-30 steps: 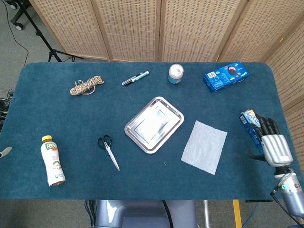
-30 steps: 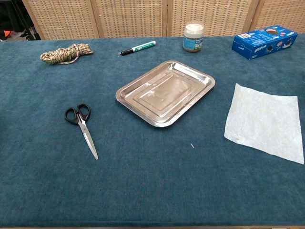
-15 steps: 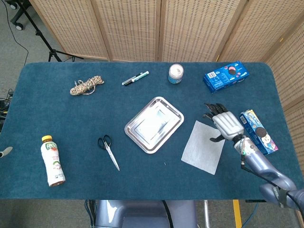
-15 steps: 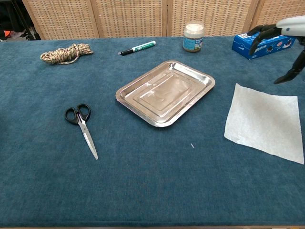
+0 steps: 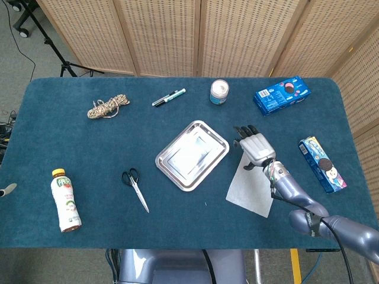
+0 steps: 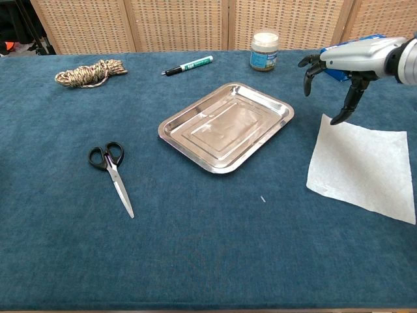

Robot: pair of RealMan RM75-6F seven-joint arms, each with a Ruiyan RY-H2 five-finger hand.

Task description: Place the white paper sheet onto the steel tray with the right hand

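Over 1 paper sheet (image 6: 361, 166) w/ 1 steel tray (image 6: 226, 124) beside, right hand (image 6: 335, 68) hovers, fingers spread

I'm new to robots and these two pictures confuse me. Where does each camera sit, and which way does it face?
Head view: high up, looking steeply down on the whole table; shows the right robot hand and its arm over the white paper sheet.
Chest view: lower, at the table's near edge, looking across toward the screens; shows only that robot hand.
Shared: steel tray, scissors, marker, rope, jar.
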